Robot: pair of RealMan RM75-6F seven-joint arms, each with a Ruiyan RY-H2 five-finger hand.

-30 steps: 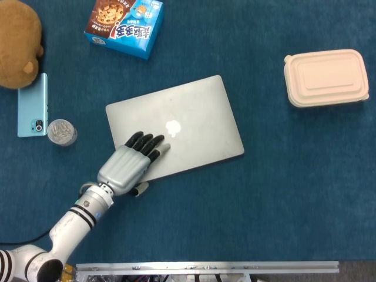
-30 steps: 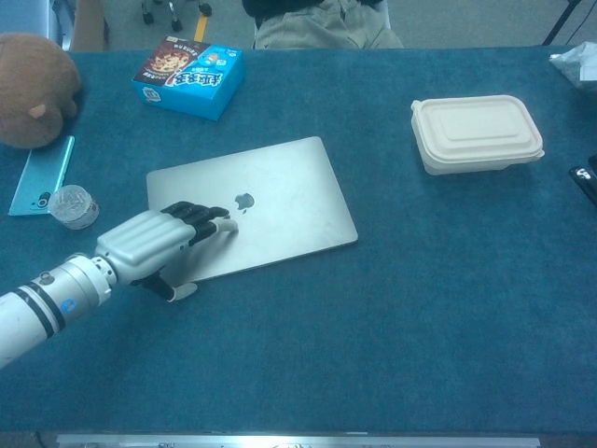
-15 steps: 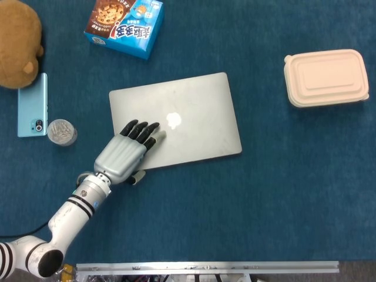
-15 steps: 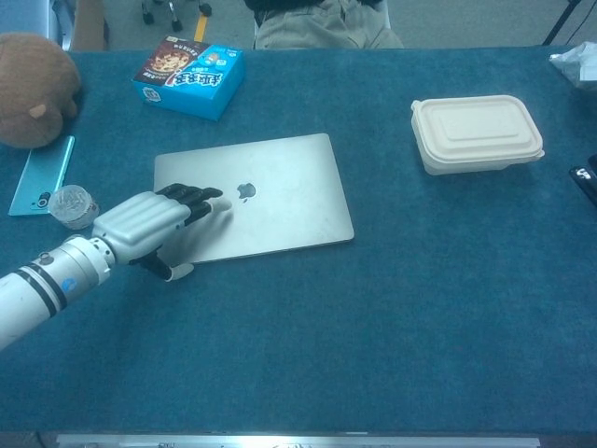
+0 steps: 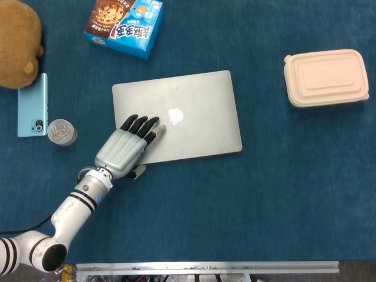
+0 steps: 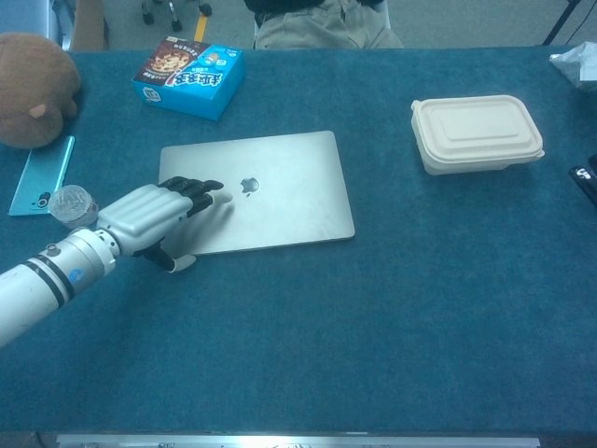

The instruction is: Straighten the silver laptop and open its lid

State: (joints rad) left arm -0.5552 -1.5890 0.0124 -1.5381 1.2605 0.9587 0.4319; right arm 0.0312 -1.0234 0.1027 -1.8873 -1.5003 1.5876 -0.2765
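The silver laptop (image 5: 188, 111) (image 6: 275, 191) lies closed on the blue table, its edges nearly square to the table. My left hand (image 5: 124, 150) (image 6: 149, 222) rests flat on the lid's near left corner, fingers stretched toward the logo and thumb off the front edge. It holds nothing. My right hand does not show in either view.
A blue cookie box (image 5: 124, 26) lies behind the laptop. A teal phone (image 5: 32, 106), a small round clear plastic tub and a brown plush toy (image 5: 17, 41) sit at the left. A cream lidded food container (image 5: 326, 77) is at the right.
The laptop has turned clockwise in the head view under my left hand, from tilted to nearly straight. The hand shifted slightly toward the back with it.
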